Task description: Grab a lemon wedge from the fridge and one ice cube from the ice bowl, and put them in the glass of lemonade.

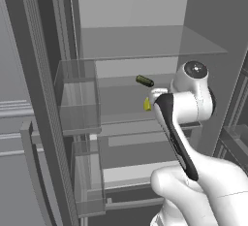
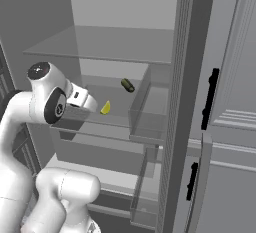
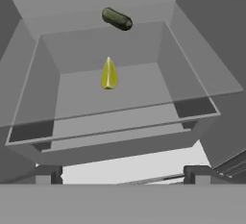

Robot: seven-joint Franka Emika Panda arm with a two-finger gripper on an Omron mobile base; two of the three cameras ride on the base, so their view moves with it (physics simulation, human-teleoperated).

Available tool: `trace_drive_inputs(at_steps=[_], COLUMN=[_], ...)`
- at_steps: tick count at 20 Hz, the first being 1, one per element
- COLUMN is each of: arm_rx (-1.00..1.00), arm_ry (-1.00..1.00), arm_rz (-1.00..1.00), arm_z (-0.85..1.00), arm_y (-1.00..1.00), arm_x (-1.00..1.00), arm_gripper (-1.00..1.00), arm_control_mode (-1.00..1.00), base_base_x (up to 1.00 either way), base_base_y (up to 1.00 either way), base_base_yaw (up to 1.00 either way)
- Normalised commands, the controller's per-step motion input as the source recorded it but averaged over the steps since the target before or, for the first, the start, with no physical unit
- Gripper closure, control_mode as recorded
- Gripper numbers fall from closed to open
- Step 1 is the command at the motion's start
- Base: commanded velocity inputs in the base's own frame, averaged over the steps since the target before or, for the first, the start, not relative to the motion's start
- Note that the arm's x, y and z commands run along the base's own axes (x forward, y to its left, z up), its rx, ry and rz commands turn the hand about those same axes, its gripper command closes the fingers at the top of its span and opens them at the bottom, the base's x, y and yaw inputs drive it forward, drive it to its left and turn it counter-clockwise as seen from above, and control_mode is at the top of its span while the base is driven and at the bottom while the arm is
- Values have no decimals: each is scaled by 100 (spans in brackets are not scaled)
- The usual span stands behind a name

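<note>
1. Inside the open fridge (image 1: pixel 131 40), the lemon wedge (image 3: pixel 109 74) sits on a clear glass shelf (image 3: pixel 115 98), with a dark green item (image 3: pixel 116 18) lying well behind it toward the back wall.
2. The gripper (image 3: pixel 120 177) hangs short of the shelf's front edge, jaws spread wide and holding nothing.
3. The risk: the wedge is tiny and pointed, so a slightly off-centre close could squirt it backward, or the fingertips could strike the shelf lip on the way in.
4. From both base cameras the arm's own wrist covers the fingers; the ice bowl and lemonade glass cannot be placed.
</note>
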Motion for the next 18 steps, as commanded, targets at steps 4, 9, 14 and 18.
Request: trace_drive_inputs(at_steps=[4,9,14,18], arm_rx=[0,0,0,0], arm_ry=[12,23,10,5], arm_rz=[0,0,1,2], arm_z=[-58,-72,-26,-4], arm_y=[0,0,0,0], arm_x=[25,1,10,82], arm_gripper=[-100,-100,-100,-100], arm_control_mode=[-100,-100,-100,-100], base_base_x=[0,0,0,0], base_base_y=[0,0,0,0], base_base_yaw=[0,0,0,0])
